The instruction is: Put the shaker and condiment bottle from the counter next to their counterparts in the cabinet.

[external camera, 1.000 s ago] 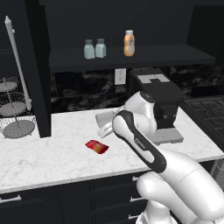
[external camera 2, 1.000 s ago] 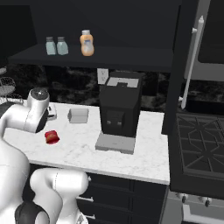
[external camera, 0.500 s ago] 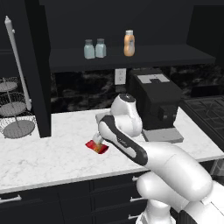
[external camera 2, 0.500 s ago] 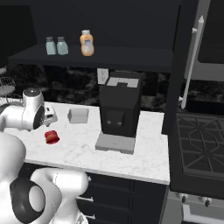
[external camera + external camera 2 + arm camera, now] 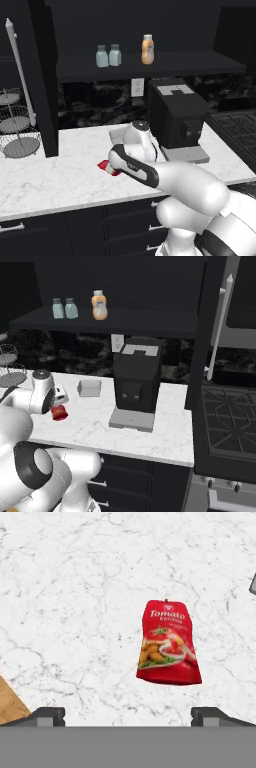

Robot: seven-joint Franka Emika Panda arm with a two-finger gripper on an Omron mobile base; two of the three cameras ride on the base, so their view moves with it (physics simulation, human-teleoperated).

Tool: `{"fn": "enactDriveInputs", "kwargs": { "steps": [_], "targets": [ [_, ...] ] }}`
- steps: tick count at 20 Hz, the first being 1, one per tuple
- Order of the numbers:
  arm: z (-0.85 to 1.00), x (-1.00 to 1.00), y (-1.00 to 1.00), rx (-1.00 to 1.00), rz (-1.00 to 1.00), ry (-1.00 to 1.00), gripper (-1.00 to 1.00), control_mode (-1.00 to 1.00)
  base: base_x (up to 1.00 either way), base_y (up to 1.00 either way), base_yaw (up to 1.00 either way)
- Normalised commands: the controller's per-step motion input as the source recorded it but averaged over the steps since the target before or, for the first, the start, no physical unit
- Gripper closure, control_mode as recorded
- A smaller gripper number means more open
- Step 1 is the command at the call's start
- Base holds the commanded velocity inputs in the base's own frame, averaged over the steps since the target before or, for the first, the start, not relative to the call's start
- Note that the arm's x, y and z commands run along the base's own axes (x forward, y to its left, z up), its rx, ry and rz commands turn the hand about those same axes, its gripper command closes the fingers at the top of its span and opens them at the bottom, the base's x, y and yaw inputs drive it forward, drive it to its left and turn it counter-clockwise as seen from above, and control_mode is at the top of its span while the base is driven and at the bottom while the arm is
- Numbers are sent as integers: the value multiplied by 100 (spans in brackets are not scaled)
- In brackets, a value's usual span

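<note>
Your red condiment bottle (image 5: 168,643) lies flat on the white counter (image 5: 75,587). In the hand view you can read "Tomato" on it and see a small food picture. It sits a little right of the middle, and nothing is touching it. In the left base view only a bit of red (image 5: 105,166) peeks out from behind the arm. In the right base view the red bottle (image 5: 59,412) lies just beside the white wrist.

Your gripper (image 5: 128,714) hangs over the bottle with its jaws spread wide. One dark fingertip (image 5: 47,714) is at the left and the other is at the right, and they hold nothing.

Here is what changed. One second ago the arm stood high and back, and you could see the whole red bottle on the counter. Half a second ago the arm had leaned down toward it. Now the arm has bent lower and farther left, so it covers most of the bottle in the left base view. The bottle itself has not moved.

Up on the dark cabinet shelf (image 5: 190,60) stand two pale shakers (image 5: 102,56) side by side. The orange bottle with a white cap (image 5: 147,49) is near them on the right. They stayed where they were. The black coffee machine (image 5: 175,112) also stands on the counter as before.
</note>
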Motion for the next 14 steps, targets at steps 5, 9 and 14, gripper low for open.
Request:
{"fn": "enactDriveInputs", "kwargs": {
  "steps": [5, 9, 14],
  "targets": [
    [-44, 17, 0, 0, 3, -13, -100, -100, 0, 0, 0],
    [0, 31, 0, 4, 0, 0, -100, -100, 0, 0, 0],
    [0, 34, 0, 5, 0, 1, -100, -100, 0, 0, 0]
  ]
}}
